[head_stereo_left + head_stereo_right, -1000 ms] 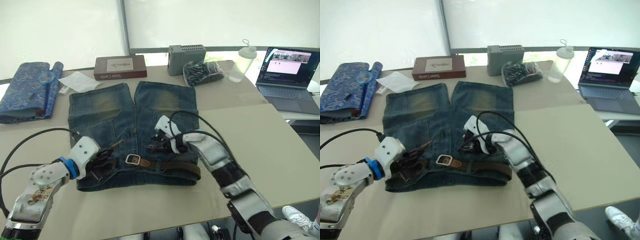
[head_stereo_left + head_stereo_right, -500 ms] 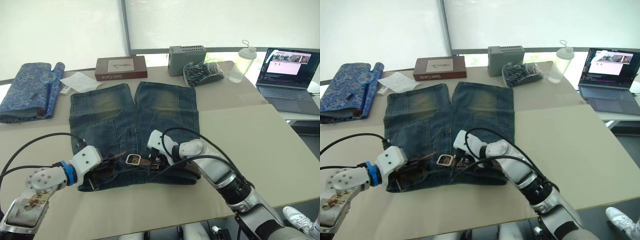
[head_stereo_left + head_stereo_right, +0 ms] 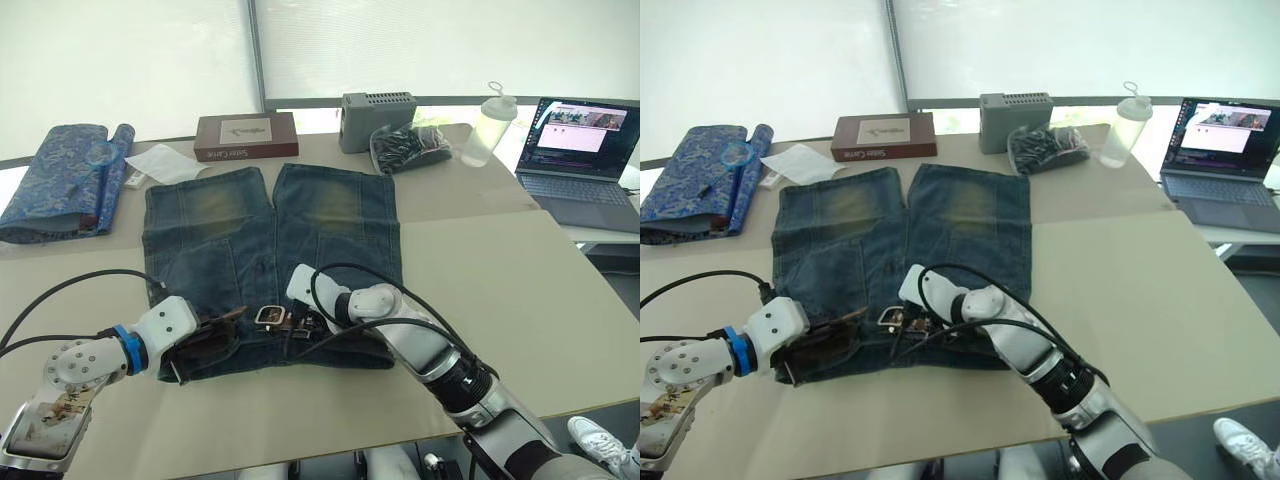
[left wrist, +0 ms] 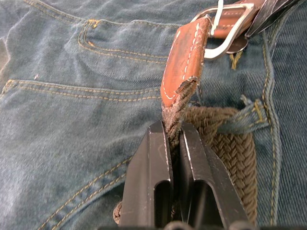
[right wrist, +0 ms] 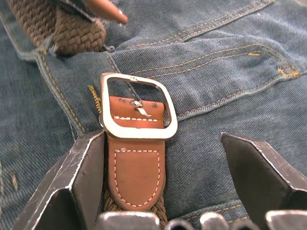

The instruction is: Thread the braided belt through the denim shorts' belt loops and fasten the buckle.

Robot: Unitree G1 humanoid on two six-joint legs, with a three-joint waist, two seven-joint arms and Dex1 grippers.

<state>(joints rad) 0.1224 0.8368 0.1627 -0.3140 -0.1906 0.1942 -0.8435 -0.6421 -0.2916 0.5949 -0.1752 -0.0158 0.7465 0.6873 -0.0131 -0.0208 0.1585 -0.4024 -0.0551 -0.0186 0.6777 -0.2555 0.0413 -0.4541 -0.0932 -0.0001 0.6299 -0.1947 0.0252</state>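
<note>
— Listing the grippers first: what does each hold?
— Left gripper: clamped on the belt just behind its leather tip. Right gripper: fingers spread wide, empty, straddling the buckle.

— Where do the task items lie?
— Shorts: flat on the beige table, belt along the waistband, passing under a belt loop.

— And beyond?
— Laptop, bottle, grey box, brown box, rolled blue cloth; white blinds behind.
</note>
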